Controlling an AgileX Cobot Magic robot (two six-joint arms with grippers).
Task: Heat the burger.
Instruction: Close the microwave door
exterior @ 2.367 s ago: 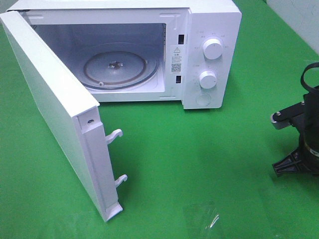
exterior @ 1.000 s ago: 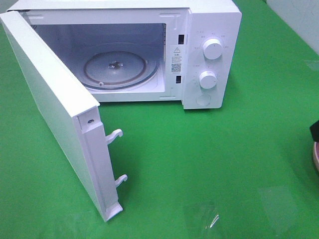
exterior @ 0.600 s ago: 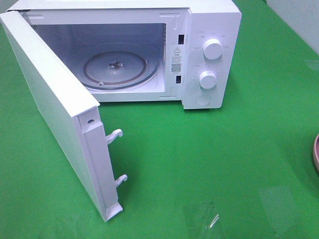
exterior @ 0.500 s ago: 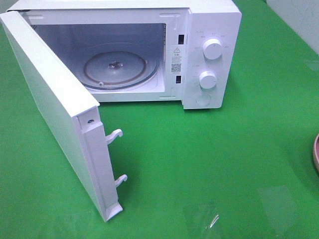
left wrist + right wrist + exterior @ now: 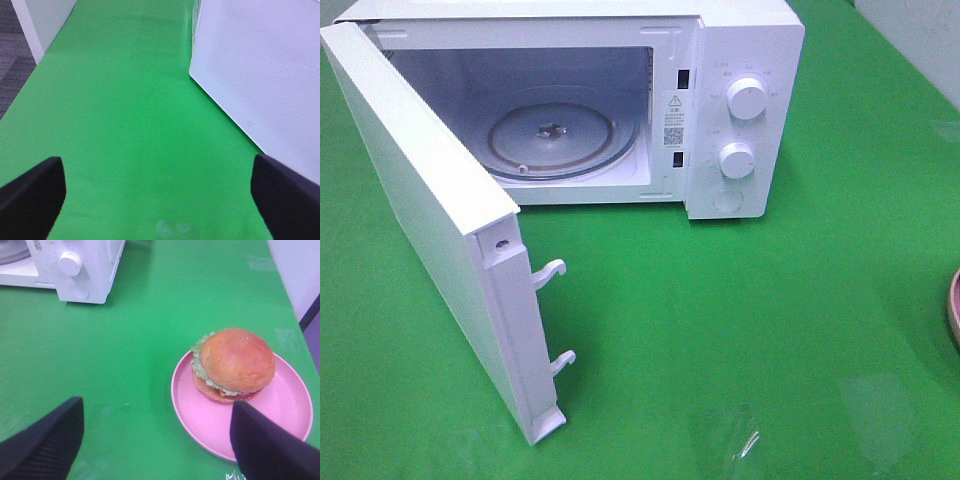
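The burger [image 5: 233, 365], a golden-brown bun with green lettuce at its edge, sits on a pink plate [image 5: 200, 415] in the right wrist view. My right gripper [image 5: 157, 442] hangs open above the green cloth, its black fingers [image 5: 42, 442] spread wide, with the burger lying beyond them toward one finger's side. My left gripper [image 5: 160, 197] is open too, over bare cloth beside the outer face of the microwave door [image 5: 260, 75]. In the exterior view neither gripper shows; only a sliver of the plate [image 5: 954, 308] appears at the right edge.
The white microwave [image 5: 740, 110] stands at the back with its door [image 5: 430, 220] swung wide open to the left, glass turntable [image 5: 555, 135] bare. Green cloth [image 5: 720, 320] covers the table. The table's right edge is close to the plate [image 5: 295, 320].
The right arm, seen at the exterior view's right edge earlier, has withdrawn out of that view, uncovering the plate's rim. The microwave and its door have not moved.
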